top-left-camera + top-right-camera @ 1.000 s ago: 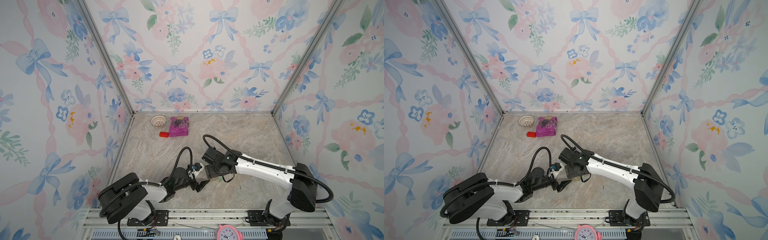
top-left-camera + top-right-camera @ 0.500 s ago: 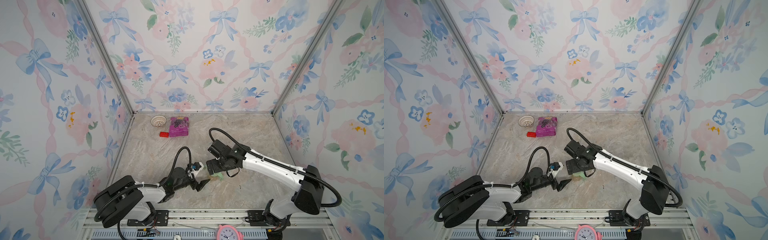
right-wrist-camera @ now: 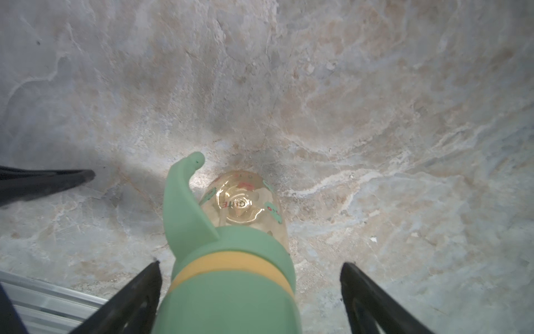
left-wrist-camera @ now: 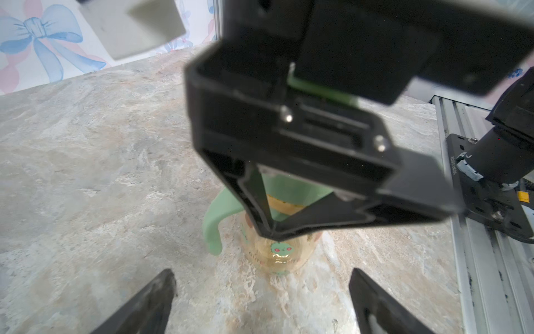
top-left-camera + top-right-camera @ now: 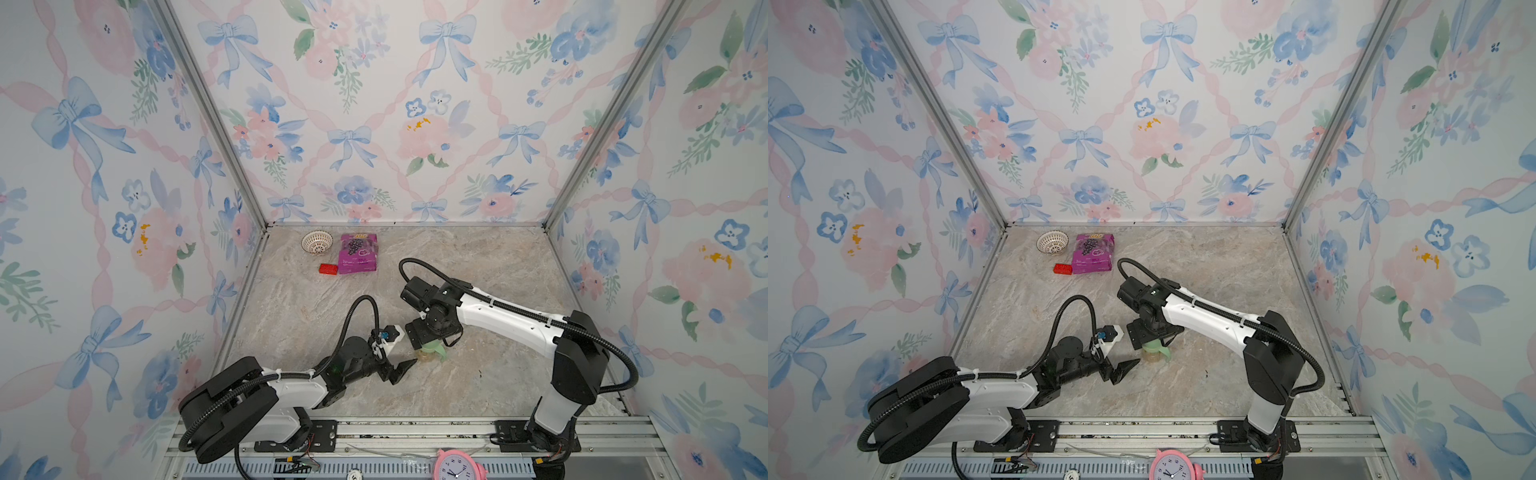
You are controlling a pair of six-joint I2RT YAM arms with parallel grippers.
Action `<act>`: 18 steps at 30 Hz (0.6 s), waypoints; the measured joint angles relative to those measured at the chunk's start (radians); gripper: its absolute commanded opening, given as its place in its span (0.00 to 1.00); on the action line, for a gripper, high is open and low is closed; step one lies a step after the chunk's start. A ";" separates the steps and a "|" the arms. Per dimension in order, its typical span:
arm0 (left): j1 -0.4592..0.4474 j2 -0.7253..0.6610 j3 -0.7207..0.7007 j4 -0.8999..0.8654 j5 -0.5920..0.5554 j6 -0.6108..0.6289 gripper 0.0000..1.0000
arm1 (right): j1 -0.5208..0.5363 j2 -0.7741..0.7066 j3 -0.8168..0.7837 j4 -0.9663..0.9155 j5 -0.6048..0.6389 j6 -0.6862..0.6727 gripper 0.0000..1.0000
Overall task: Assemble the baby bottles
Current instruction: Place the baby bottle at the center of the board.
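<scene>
A marbled beige-grey table (image 5: 478,257) floors a booth. Its three walls (image 5: 374,104) carry wallpaper of blue bows and pink flowers, and metal posts run up the back corners. The bottle (image 5: 432,354) stands upright near the table's front middle. In front of it, past the table edge, a metal rail (image 5: 374,428) bears both arm bases, with a pink clock (image 5: 457,465) lower still.

Far behind the bottle and to its left sits a white perforated bowl (image 5: 317,242), mouth up. Next come a red block (image 5: 328,269) and a purple packet (image 5: 358,252), the block just beside the packet.

The left gripper (image 5: 400,371) lies low just left of the bottle with its jaws spread wide, holding nothing. In the left wrist view its tips flank the bottle's base (image 4: 280,254), with bare table on both sides.

The bottle has a clear amber body (image 3: 245,202) through which its base shows. A mint collar (image 3: 185,208) with a curved handle sits on it, then a yellow ring (image 3: 231,266) and a mint cap (image 3: 225,303) on top.

The right gripper (image 5: 430,336) hangs straight above the bottle, pointing down. Its jaws are wide apart, one finger (image 3: 144,286) on each side of the cap with gaps between, gripping nothing.
</scene>
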 measured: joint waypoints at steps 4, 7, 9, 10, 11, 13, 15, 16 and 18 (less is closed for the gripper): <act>0.000 -0.003 0.000 0.000 -0.009 -0.001 0.96 | -0.001 0.013 0.004 -0.005 0.005 -0.011 0.97; 0.000 -0.005 -0.001 -0.001 -0.013 -0.001 0.95 | -0.003 0.014 0.004 -0.005 0.005 -0.015 0.98; 0.000 -0.005 -0.001 -0.002 -0.016 -0.001 0.95 | -0.003 0.016 0.003 -0.005 0.005 -0.021 0.99; 0.000 -0.005 -0.002 -0.002 -0.018 -0.001 0.95 | -0.003 0.018 0.003 -0.005 0.005 -0.023 0.99; 0.000 -0.005 -0.002 -0.002 -0.020 -0.001 0.95 | -0.003 0.019 0.003 -0.005 0.005 -0.026 1.00; 0.000 -0.005 -0.002 -0.003 -0.023 -0.001 0.95 | -0.003 0.021 0.002 -0.005 0.005 -0.031 0.99; 0.000 -0.005 -0.002 -0.003 -0.023 -0.001 0.95 | -0.003 0.023 -0.002 -0.002 0.003 -0.033 0.98; 0.000 -0.005 -0.002 -0.003 -0.023 -0.001 0.95 | -0.002 0.023 -0.008 0.003 0.000 -0.032 0.97; 0.000 -0.005 -0.002 -0.003 -0.023 -0.001 0.95 | -0.002 0.022 -0.018 0.012 -0.004 -0.032 0.96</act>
